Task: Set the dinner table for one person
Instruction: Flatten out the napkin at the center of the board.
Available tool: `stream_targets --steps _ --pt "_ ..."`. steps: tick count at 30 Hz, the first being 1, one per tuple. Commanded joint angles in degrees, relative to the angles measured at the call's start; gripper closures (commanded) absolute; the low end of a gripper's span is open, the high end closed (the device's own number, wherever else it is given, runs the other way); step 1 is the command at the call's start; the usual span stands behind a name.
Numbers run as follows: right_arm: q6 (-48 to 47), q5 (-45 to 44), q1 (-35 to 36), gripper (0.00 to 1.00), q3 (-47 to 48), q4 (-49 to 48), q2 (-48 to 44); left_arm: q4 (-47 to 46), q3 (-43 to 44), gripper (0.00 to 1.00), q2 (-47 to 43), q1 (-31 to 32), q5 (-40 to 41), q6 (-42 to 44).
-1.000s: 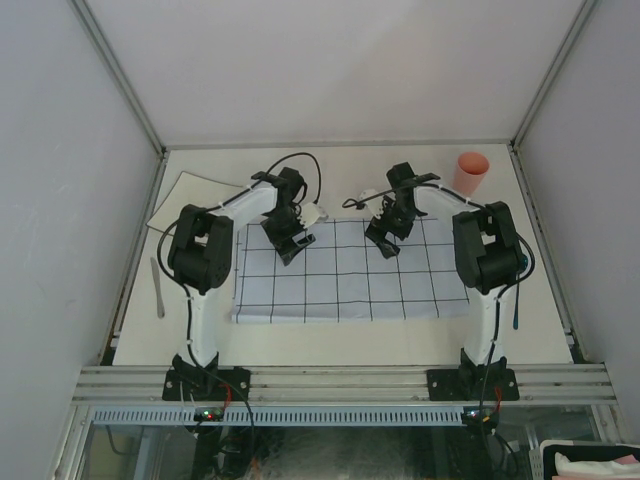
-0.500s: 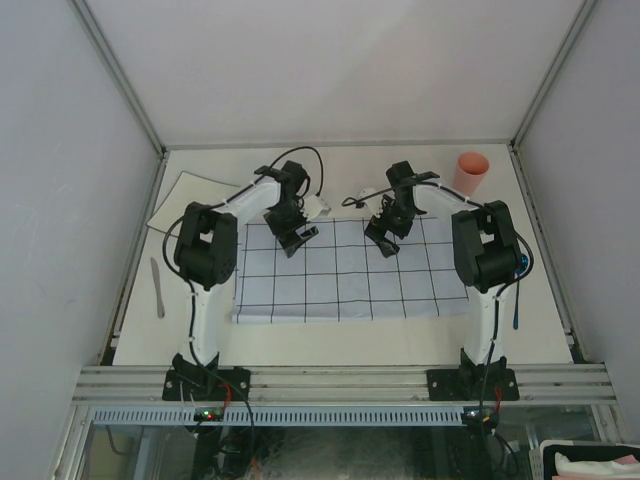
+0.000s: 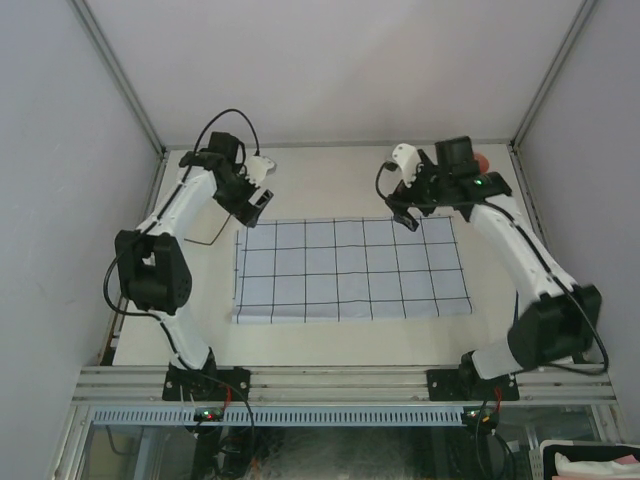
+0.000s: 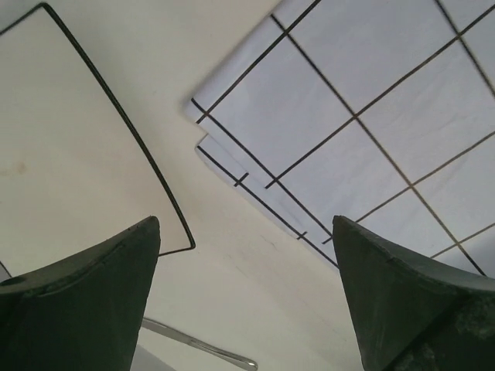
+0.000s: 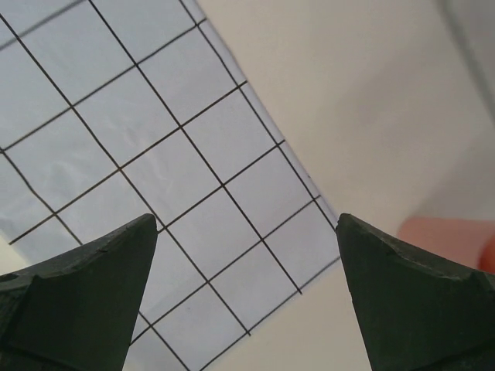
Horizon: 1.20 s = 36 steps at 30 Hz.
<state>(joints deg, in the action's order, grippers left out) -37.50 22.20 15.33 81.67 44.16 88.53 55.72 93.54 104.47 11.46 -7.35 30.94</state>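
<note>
The dinner table [image 3: 340,175] is a flat off-white surface. A light-blue cloth with a dark grid [image 3: 350,270] lies spread flat on its middle. My left gripper [image 3: 254,200] hangs open just beyond the cloth's far left corner. In the left wrist view the left gripper [image 4: 244,224] holds nothing, with bare table under it and the folded cloth corner [image 4: 224,131] ahead. My right gripper [image 3: 405,214] is open over the cloth's far right part. In the right wrist view the right gripper [image 5: 246,218] is empty above the cloth's edge [image 5: 294,232].
A cream square mat with a thin dark border [image 4: 69,154] lies left of the cloth. A metal knife [image 4: 201,349] lies near it. A pink cup [image 5: 445,236] stands at the far right, mostly hidden behind the right arm in the top view. Grey rails and pale walls bound the table.
Both arms have risen and swung outward from the cloth's far edge, the left to the left corner and the right toward the right corner. The left jaws opened a little wider.
</note>
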Motion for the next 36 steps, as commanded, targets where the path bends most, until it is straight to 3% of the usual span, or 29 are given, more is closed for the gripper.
stream_targets --steps 1,7,14,36 --pt "4.38 0.56 -0.43 0.0 -6.12 -1.88 -12.03 1.16 0.2 0.07 4.68 -2.31 -6.37 -0.25" --pt "5.86 -2.5 -1.57 0.0 -10.77 0.76 -26.11 2.24 3.62 0.09 10.04 -3.34 -9.58 1.44" --pt "7.59 -4.04 -3.96 0.0 -13.16 3.33 -37.45 2.57 6.95 0.09 14.94 -4.43 -7.59 2.44" --pt "7.92 -4.99 -9.92 0.0 -15.23 9.63 -51.44 9.57 21.42 0.1 26.65 -6.15 -6.75 5.14"
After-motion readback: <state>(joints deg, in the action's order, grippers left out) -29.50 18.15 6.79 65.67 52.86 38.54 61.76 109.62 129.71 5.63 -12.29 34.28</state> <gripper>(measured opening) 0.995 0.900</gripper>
